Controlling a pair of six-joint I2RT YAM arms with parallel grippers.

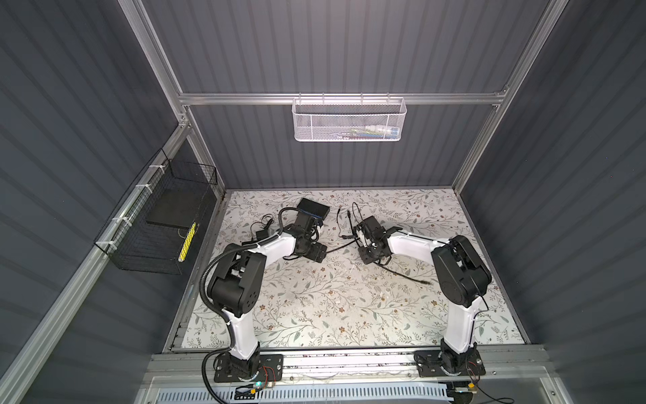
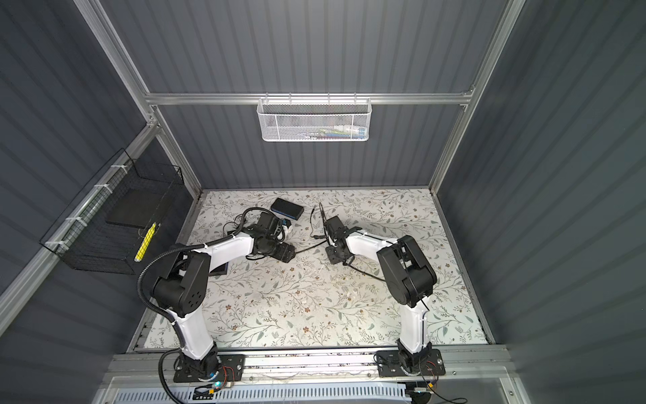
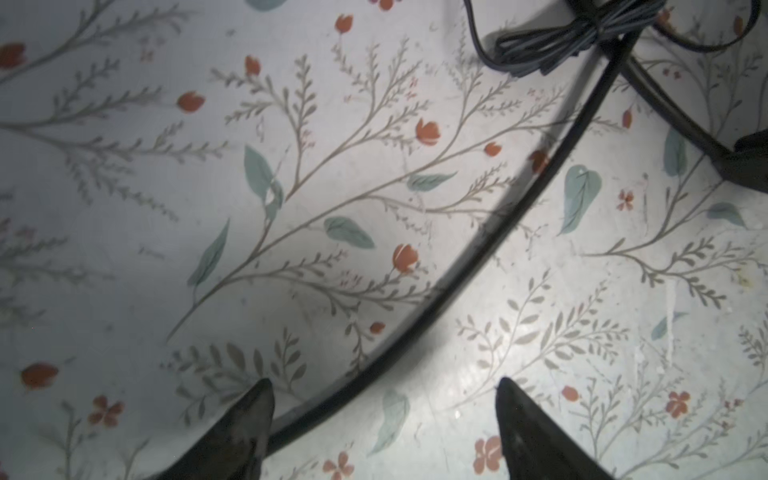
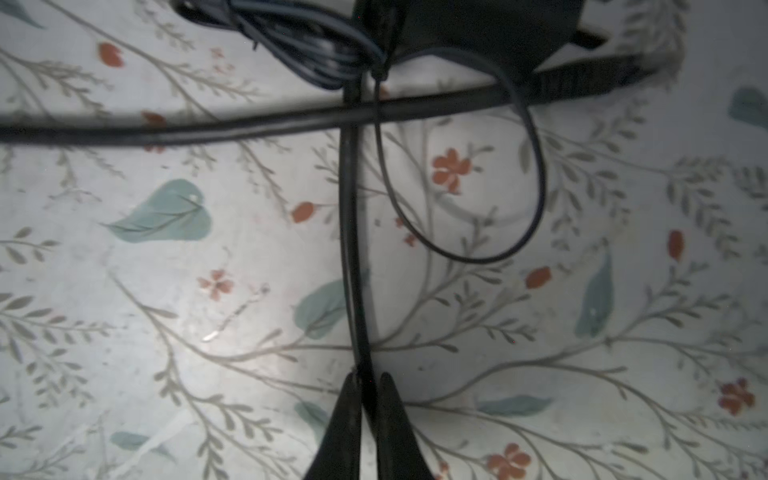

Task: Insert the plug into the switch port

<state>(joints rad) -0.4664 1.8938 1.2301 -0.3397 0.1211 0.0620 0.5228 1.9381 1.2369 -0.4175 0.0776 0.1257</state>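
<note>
The switch is a flat black box [image 1: 313,207] [image 2: 287,207] at the back of the table, and the switch port is on its blue side face [image 1: 311,214], too small to make out. My left gripper [image 3: 383,386] is open just in front of the box, over a black cable [image 3: 457,270] that passes close to one fingertip. My right gripper [image 4: 370,376] is shut on the black cable [image 4: 352,249], right of centre [image 1: 363,243]. That cable trails to a blurred end that may be the plug [image 1: 427,281] by the right elbow.
A thin wire bundle [image 4: 299,41] and a dark block [image 4: 478,25] lie ahead of the right gripper. A second thick cable [image 4: 249,124] crosses the held one. A power adapter [image 1: 260,233] sits left of the left arm. Black wire basket [image 1: 157,224] on the left wall.
</note>
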